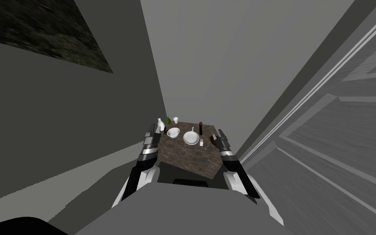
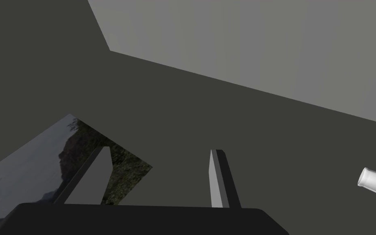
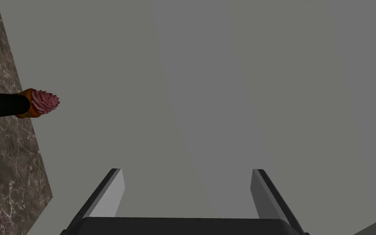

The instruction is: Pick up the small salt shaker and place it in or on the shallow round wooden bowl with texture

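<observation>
Table (image 1: 191, 157) dark brown, marbled with pale veins. Salt shaker (image 1: 201, 142) white. Bottle (image 1: 168, 120) green. Cupcake frosting (image 3: 44, 102) pink, swirled.

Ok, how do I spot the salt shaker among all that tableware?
On the dark marbled table ahead, find the wider round white dish near its middle. The salt shaker stands just beside that dish, on my right of it. It is the smallest pale item there, much shorter than the tall dark bottle beyond it.
</observation>
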You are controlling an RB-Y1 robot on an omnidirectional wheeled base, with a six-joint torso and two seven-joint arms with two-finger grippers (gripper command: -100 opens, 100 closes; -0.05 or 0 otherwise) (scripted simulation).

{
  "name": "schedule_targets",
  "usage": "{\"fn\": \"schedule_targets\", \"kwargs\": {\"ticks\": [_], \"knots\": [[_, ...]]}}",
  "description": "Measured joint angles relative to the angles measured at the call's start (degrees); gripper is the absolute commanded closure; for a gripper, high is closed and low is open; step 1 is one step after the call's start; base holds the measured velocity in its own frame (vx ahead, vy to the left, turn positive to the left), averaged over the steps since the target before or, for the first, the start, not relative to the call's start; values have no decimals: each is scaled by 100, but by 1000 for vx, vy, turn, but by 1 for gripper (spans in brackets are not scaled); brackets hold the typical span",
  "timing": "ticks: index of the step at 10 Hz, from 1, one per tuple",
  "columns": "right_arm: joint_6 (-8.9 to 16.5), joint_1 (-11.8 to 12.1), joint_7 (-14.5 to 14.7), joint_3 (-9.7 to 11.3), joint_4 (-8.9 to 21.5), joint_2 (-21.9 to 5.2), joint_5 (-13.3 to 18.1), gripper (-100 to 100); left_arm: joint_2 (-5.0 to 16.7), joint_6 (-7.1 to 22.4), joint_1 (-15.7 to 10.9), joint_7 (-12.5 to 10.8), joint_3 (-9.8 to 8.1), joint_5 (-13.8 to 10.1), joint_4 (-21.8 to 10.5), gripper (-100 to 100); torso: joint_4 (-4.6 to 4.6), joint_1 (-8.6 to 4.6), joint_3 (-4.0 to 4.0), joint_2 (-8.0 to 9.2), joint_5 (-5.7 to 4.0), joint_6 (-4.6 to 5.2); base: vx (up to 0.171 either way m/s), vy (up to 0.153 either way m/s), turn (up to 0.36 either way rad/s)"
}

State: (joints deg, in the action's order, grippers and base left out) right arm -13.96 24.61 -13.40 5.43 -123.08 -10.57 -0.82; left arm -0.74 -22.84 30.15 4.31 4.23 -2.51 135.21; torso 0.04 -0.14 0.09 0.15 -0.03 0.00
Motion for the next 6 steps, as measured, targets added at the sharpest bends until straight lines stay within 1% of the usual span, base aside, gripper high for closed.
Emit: {"fn": "schedule_targets", "kwargs": {"ticks": [1, 2, 3, 5, 6], "knots": [[97, -32, -113, 61, 106, -30, -121, -100, 0, 0, 0, 0, 0, 0, 0, 0, 0, -1, -1, -1, 0, 0, -38, -42, -18], [254, -106, -229, 122, 176, -46, -251, -100, 0, 0, 0, 0, 0, 0, 0, 0, 0, -2, -1, -2, 0, 0, -38, -47, -15], [385, -197, -338, 200, 328, -30, -378, -100, 0, 0, 0, 0, 0, 0, 0, 0, -1, -3, -1, -2, -1, 0, -33, -35, -17], [726, -366, -611, 307, 524, -37, -695, -100, 0, 0, 0, 0, 0, 0, 0, 0, -1, 1, -3, -5, 0, 0, -26, -33, -17], [843, -410, -761, 373, 656, -36, -860, -100, 0, 0, 0, 0, 0, 0, 0, 0, -2, 2, -4, -7, 0, 0, -23, -33, -12]]}}
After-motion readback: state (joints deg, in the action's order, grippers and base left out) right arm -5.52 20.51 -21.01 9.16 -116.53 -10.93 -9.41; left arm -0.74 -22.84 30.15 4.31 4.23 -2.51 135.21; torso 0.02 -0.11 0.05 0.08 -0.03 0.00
